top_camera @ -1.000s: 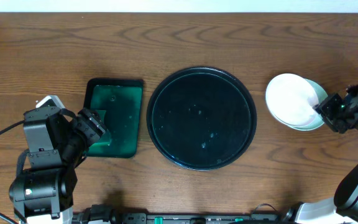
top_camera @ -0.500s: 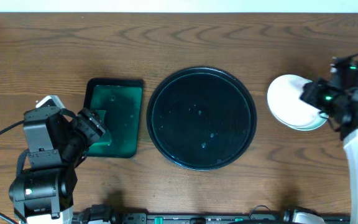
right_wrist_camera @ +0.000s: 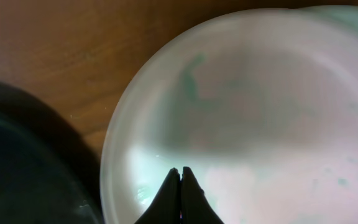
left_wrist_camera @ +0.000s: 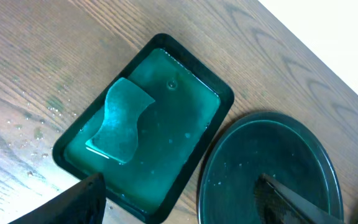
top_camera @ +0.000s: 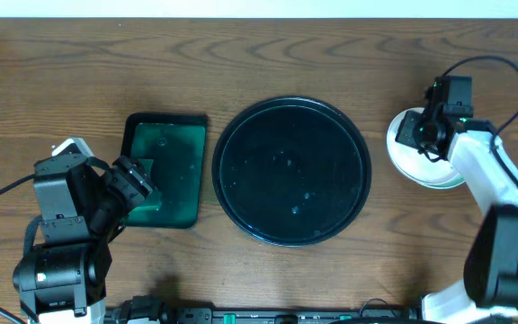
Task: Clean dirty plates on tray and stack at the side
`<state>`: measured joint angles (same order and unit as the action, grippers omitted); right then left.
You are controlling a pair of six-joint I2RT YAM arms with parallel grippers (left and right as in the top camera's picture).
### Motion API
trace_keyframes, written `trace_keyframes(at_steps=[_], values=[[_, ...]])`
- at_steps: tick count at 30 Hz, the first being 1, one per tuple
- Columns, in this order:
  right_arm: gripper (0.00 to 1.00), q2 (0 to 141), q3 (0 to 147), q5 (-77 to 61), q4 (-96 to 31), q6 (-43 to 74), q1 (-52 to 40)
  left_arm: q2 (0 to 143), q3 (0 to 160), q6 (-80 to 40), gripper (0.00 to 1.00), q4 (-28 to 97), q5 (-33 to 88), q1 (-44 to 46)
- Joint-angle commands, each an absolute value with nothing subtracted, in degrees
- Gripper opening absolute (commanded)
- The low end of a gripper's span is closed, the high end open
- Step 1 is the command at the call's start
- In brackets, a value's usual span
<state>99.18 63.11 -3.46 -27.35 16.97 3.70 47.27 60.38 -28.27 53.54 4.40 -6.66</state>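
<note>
Hovering with fingers pressed together on nothing, the right gripper (right_wrist_camera: pixel 180 177) has swung in from the table's right edge within the last second. It now hangs directly over the plates (top_camera: pixel 414 167), stacked just right of the tray (top_camera: pixel 290 171), which is bare, so stacking appears complete. Overhead, the top plate reads clean white, but the right wrist view shows faint teal smears on it; the left gripper (left_wrist_camera: pixel 179 198), spread wide, is unmoved at the green sponge tray (left_wrist_camera: pixel 219 93).
</note>
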Motion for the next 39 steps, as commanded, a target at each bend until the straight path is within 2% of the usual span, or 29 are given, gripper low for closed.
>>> trace_keyframes(at_steps=[1,5,7,13,18,22,27,31,34,35,39], values=[[0.01,103.5,62.9,-11.2,-25.6,13.4,4.6,47.2,61.6,-27.9,0.76,53.6,4.7,-6.9],[0.01,106.7,62.9,6.8,-30.2,22.7,5.1,47.2,61.6,-27.9,0.76,53.6,4.7,-6.8],[0.01,107.9,62.9,10.7,-32.6,26.3,6.6,47.2,61.6,-27.9,0.76,53.6,4.7,-6.9],[0.01,103.4,62.9,-1.0,-31.9,16.6,10.1,47.2,61.6,-27.9,0.76,53.6,4.7,-6.8],[0.13,93.1,62.9,-15.3,-31.7,8.5,8.7,47.2,61.6,-27.9,0.76,53.6,4.7,-6.8],[0.15,84.4,62.9,-24.1,-32.4,5.4,4.2,47.2,61.6,-27.9,0.76,53.6,4.7,-6.8],[0.22,80.7,62.9,-23.8,-34.5,5.5,-4.0,47.2,61.6,-27.9,0.76,53.6,4.7,-6.9],[0.32,82.8,62.9,-23.2,-35.5,5.5,-9.4,47.2,61.6,-27.9,0.76,53.5,4.8,-6.9],[0.35,85.4,62.9,-19.7,-36.3,6.2,-11.8,47.2,61.6,-28.1,0.77,53.5,6.2,-6.8],[0.35,86.0,62.9,-19.0,-36.6,6.5,-12.1,47.2,61.6,-28.1,0.84,53.3,6.7,-6.8],[0.35,88.5,62.9,-18.7,-38.0,6.7,-12.4,49.0,60.8,-26.2,0.86,54.1,7.5,-6.7]])
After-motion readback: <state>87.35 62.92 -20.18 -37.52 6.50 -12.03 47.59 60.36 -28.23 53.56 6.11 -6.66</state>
